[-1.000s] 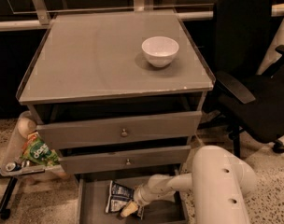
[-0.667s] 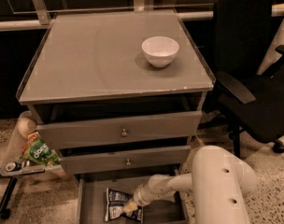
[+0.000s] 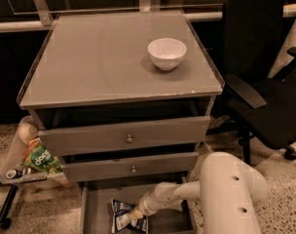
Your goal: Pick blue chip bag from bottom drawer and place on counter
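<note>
Bottom drawer [image 3: 96,214] open. My gripper [image 3: 136,215] down inside it, against blue chip bag [image 3: 120,218] lying on drawer floor. Clamped or not: cannot tell. Bag not yet lifted. I judge lift and placement on counter [image 3: 89,67] remain.

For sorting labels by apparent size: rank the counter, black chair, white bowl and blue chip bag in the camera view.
1. counter
2. black chair, cut off at the edge
3. white bowl and blue chip bag look alike; the pincer, down in the bottom drawer, covers part of the bag, so unranked.
</note>
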Controlling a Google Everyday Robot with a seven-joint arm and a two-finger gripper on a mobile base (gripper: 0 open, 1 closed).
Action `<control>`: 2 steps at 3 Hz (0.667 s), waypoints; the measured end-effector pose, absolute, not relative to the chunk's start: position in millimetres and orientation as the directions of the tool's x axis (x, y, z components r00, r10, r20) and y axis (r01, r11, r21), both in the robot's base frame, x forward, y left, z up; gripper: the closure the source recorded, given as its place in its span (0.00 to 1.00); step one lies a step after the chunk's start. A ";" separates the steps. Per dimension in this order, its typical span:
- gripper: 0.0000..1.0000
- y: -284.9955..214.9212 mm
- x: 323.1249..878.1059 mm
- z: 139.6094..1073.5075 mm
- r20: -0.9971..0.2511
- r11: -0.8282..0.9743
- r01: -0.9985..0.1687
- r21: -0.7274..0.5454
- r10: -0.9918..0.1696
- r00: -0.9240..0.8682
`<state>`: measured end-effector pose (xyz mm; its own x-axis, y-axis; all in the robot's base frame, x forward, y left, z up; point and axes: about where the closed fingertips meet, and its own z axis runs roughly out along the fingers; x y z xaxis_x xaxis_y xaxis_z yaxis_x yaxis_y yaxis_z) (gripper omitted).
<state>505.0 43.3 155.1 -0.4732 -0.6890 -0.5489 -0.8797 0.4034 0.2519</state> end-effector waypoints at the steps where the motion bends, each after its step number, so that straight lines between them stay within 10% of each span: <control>1: 1.00 43.0 505.9 171.9 -0.566 0.395 -0.880 0.264 -0.675 -0.473; 2: 1.00 28.7 510.8 211.6 -0.560 0.447 -0.854 0.266 -0.649 -0.514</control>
